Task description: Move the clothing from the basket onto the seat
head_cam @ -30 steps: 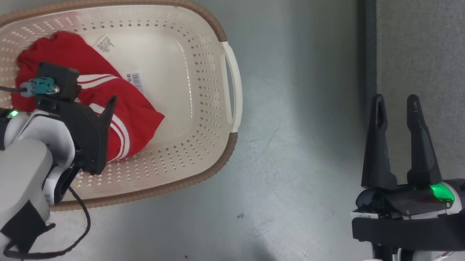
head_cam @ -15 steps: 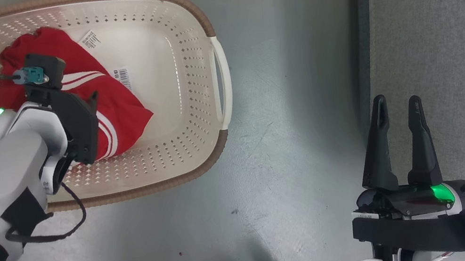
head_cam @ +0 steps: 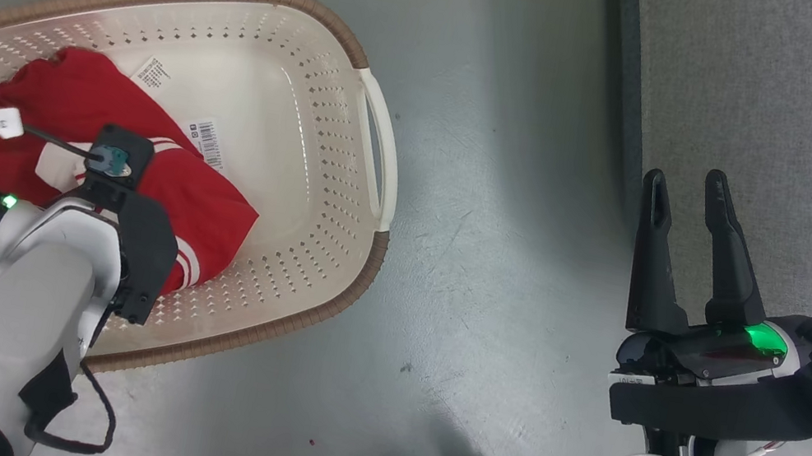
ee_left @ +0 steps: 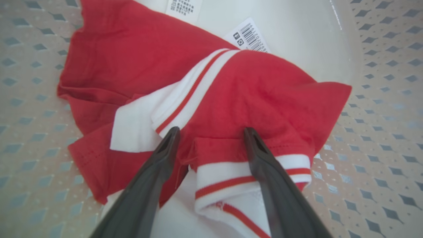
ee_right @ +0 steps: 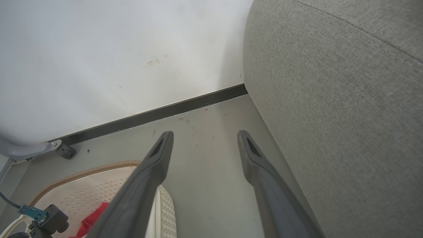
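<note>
**Gather the red fold, then lift clear of the rim**

My left pincer point(ee_left: 211, 131) is spread wide and holds nothing. Its two dark fingers point down into the oval cream-white perforated plastic basket point(head_cam: 326, 304) with the brown rim band. The soft bright red garment point(ee_left: 257, 89), with white panels and red-and-white striped trim, lies crumpled on the basket's bottom. A raised fold of red cloth and striped hem sits right between my fingertips. Whether the tips already press the cloth, I cannot tell.

To do this well, I think I should sink both tips into the fabric and close on the thick fold. The thin trim alone could slip out. I would then rise straight up until the cloth hangs clear of the rim, and only then swing towards the large grey woven-fabric sofa seat point(head_cam: 792, 121). The light basket may drag along if cloth snags.

My right pincer point(head_cam: 687, 179) is likewise spread and empty. It hangs at the sofa seat's edge, well apart from the basket.

Two white labels show beside the garment. One carries a barcode point(ee_left: 250, 35), the other small print point(ee_left: 183, 6). Both are too fine to read.
</note>
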### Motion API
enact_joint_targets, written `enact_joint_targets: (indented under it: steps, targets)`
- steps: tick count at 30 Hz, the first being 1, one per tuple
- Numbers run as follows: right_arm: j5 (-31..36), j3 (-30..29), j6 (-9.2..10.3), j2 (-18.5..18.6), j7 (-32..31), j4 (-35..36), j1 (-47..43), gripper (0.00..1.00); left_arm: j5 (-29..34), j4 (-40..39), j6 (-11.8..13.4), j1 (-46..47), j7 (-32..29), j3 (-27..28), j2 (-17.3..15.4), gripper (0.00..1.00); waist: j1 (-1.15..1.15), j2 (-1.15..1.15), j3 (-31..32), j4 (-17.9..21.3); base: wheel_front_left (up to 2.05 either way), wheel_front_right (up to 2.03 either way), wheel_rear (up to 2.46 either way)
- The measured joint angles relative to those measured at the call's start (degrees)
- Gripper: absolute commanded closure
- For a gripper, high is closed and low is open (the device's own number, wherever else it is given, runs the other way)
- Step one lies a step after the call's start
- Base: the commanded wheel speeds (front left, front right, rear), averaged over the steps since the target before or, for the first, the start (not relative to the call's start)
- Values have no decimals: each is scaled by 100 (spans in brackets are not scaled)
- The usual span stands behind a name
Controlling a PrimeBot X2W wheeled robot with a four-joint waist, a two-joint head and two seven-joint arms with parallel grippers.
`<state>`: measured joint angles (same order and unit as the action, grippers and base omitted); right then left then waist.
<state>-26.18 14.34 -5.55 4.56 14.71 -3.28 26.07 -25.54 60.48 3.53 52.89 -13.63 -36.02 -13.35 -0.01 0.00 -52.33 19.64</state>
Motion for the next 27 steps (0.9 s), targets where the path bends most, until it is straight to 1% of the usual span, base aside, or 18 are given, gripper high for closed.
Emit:
enact_joint_targets:
  steps: [6, 8, 9, 10, 11, 12, 20, 26, 27]
  targets:
    - [10, -10, -10, -13, 0, -32, -1, 0, 391, 156, -54, 109, -214, -388, -38, 0, 0, 0, -22, 0, 0, 0, 0]
    - [41, -21, -26, -16, 0, -42, -1, 0, 453, 221, -59, 109, -296, -454, -38, 11, 0, 0, -26, -3, 0, 0, 0]
    - [52, -27, -27, -20, 0, -47, -1, 0, 455, 242, -86, 112, -322, -481, -36, 26, 0, 0, -28, -5, 0, 0, 0]
    - [52, -34, -38, -24, 0, -53, -1, 0, 455, 258, -111, 117, -352, -493, -32, 52, 0, 0, -28, -8, 0, 0, 0]
    - [53, -38, -49, -25, 0, -57, -1, 0, 455, 276, -112, 126, -370, -506, -21, 65, 0, 0, -28, -11, 0, 0, 0]
    - [57, -44, -49, -29, 0, -58, -1, 0, 455, 282, -164, 132, -374, -514, -15, 100, 0, 0, -27, -14, 0, 0, 0]
    - [104, -99, -52, -44, 0, -69, 0, 0, 435, 308, -356, 183, -332, -486, 45, 100, 0, 0, -25, -57, 0, 0, 0]
    - [110, -152, -59, -54, 0, -83, 4, 0, 383, 307, -417, 185, -185, -424, 112, 100, 0, 0, -4, -98, 0, 0, 0]
    - [111, -160, -59, -54, 0, -85, 5, 0, 375, 304, -465, 187, -159, -409, 123, 100, 0, 0, 4, -105, 0, 0, 0]
